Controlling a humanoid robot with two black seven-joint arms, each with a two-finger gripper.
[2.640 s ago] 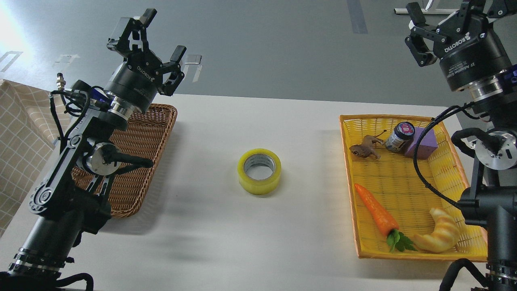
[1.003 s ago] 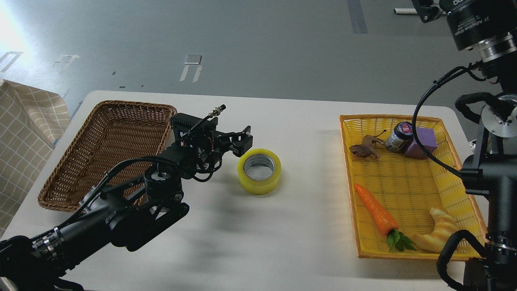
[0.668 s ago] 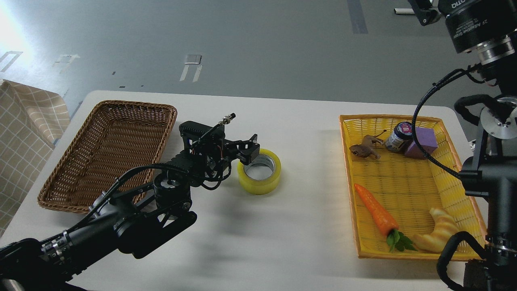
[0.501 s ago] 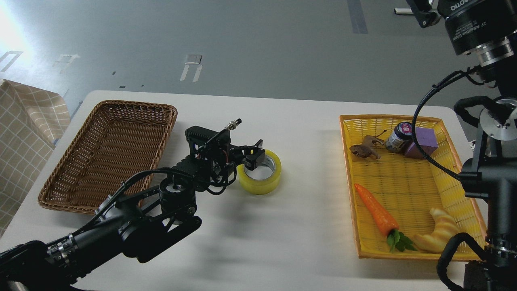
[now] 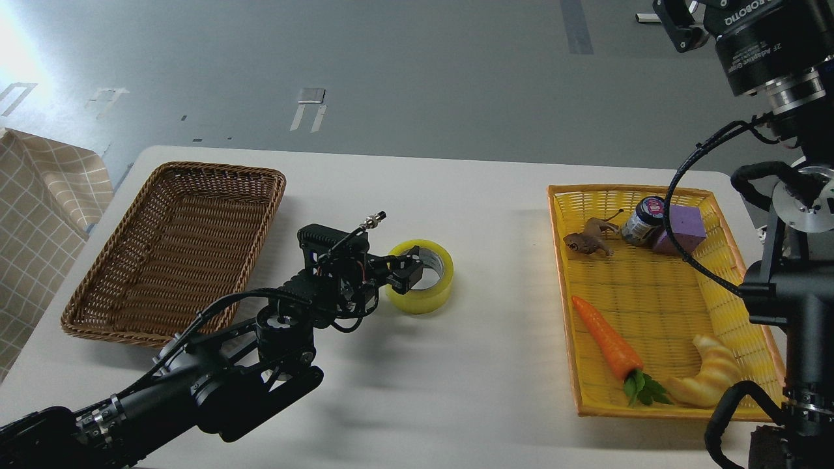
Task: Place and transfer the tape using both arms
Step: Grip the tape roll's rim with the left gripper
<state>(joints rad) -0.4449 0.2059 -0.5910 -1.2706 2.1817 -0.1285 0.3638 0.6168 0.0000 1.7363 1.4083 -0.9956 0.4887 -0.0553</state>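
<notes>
The tape point(image 5: 431, 298), a yellow roll with a grey-white core, lies flat on the white table point(image 5: 417, 391) near its middle. My left gripper point(image 5: 399, 277) reaches in low from the left. One finger point(image 5: 407, 273) is down inside the roll's core, and the other is hidden behind the wrist on the outer left side, so the jaws straddle the roll's left wall. My right gripper point(image 5: 681, 29) is raised high at the top right, far from the tape. It is cut off by the frame edge, and only part of one finger shows.
An empty brown wicker basket point(image 5: 176, 247) stands at the left. A yellow basket point(image 5: 651, 286) at the right holds a carrot point(image 5: 606, 342), a croissant point(image 5: 710, 374), a jar point(image 5: 645, 220), a purple block point(image 5: 684, 228) and a toy animal point(image 5: 586, 242). Checked cloth point(image 5: 32, 215) hangs at the far left.
My left arm swung down from its raised pose and advanced right to the tape, then lowered one finger into the core. The tape has not moved. My right gripper rose partly out of the frame.
</notes>
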